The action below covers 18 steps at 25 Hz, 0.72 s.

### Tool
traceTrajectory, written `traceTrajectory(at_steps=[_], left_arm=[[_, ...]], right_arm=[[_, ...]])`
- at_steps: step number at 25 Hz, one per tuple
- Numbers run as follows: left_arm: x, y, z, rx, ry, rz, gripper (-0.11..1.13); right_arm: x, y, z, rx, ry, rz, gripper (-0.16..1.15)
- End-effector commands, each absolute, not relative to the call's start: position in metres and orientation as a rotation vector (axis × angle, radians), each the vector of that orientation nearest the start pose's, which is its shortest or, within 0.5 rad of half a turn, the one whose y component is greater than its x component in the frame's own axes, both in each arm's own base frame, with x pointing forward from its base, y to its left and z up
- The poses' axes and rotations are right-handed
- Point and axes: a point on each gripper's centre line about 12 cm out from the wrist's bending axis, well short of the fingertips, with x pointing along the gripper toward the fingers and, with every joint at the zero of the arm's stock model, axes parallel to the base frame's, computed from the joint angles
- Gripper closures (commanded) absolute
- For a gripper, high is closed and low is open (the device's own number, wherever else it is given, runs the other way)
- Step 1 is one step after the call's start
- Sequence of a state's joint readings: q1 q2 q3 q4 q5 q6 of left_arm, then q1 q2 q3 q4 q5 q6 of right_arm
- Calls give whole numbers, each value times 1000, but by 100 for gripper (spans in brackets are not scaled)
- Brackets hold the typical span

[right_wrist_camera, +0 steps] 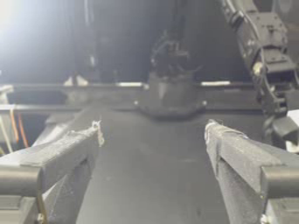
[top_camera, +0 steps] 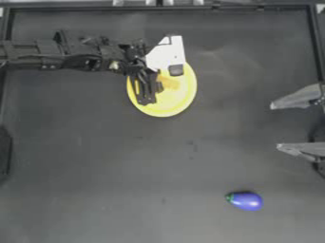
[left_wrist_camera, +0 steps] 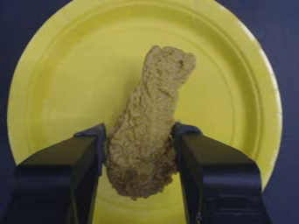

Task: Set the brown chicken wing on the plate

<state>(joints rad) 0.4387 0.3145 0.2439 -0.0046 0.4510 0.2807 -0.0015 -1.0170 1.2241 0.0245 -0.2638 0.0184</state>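
Left wrist view shows the left gripper [left_wrist_camera: 140,144] with its fingers clamped on the thick end of the brown chicken wing [left_wrist_camera: 152,122], its long axis running out between them over the plate [left_wrist_camera: 58,65].

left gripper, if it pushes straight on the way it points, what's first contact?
Probably the plate: the left gripper, shut on the brown chicken wing, points down at it. Whether the wing already touches is unclear.
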Motion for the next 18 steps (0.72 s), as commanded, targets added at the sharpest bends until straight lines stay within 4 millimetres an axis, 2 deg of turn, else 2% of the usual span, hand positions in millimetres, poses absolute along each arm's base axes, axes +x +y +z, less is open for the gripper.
traceTrajectory(at_steps=[1,4,9,11,12,18], left_arm=[[427,205,152,42,988,274,76],[427,205,149,46,995,270,62],[427,207,149,47,988,274,12],[428,208,150,49,973,280,-2],[429,208,151,49,966,282,-5],[429,209,162,66,938,288,3]], right_arm=[[190,-1,283,42,-65,-7,-2],[189,-1,284,42,-66,-7,-2],[190,-1,283,42,-65,-7,-2],[190,-1,283,42,-65,-7,-2],[189,-1,284,42,-66,-7,-2],[190,-1,283,42,-63,-7,-2]])
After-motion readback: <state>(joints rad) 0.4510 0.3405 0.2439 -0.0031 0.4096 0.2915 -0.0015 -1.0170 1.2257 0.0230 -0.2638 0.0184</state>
